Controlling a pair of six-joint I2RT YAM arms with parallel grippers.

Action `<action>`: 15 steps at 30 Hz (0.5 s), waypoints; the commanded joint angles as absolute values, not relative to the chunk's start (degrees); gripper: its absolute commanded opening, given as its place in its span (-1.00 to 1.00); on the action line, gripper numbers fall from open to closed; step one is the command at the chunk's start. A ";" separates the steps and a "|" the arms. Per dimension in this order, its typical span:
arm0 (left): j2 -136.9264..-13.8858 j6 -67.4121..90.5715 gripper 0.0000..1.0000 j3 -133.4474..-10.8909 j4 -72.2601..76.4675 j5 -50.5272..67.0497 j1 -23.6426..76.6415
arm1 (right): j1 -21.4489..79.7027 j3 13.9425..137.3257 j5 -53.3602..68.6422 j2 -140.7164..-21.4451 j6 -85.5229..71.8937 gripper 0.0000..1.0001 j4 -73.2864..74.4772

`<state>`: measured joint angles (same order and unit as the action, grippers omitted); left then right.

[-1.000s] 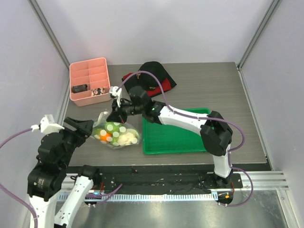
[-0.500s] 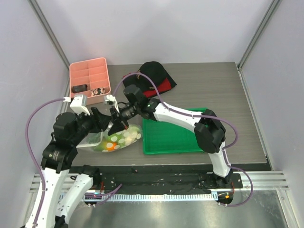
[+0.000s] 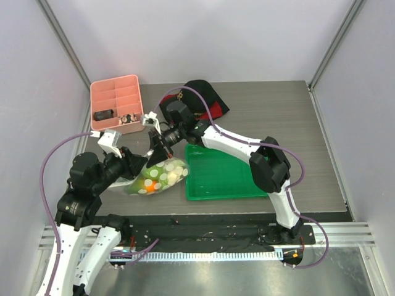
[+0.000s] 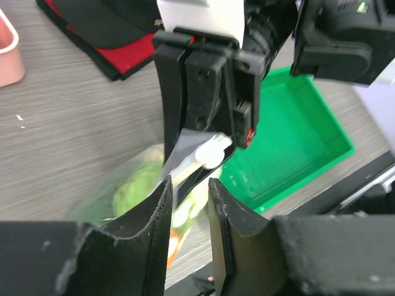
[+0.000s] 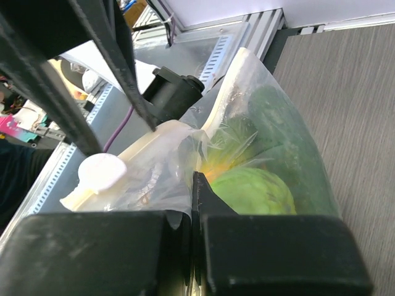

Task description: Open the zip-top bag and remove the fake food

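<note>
The zip-top bag (image 3: 162,177) rests on the counter (image 3: 265,117) just left of the green tray (image 3: 222,179), with fake food (image 5: 256,191) visible inside. The right hand (image 5: 192,185), pressed together, pinches the bag's raised top edge. The left hand (image 4: 190,185) is narrowly spread around that edge; contact cannot be determined.

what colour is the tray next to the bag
Green; the tray shows best in the top external view.
</note>
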<state>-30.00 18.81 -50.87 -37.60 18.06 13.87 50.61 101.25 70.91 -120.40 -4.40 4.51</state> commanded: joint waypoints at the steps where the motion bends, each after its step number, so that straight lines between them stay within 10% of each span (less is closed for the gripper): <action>1: -30.50 13.45 -0.39 -52.38 -39.11 18.12 14.06 | 50.71 105.29 75.41 -120.67 -6.15 -0.97 2.55; 15: -34.98 12.21 -0.34 -48.96 -36.48 18.62 13.97 | 50.71 104.06 76.82 -119.97 -12.03 -0.97 -3.86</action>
<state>-34.81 12.99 -50.43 -38.79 16.60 13.87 50.52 102.85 74.13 -121.67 -7.53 3.49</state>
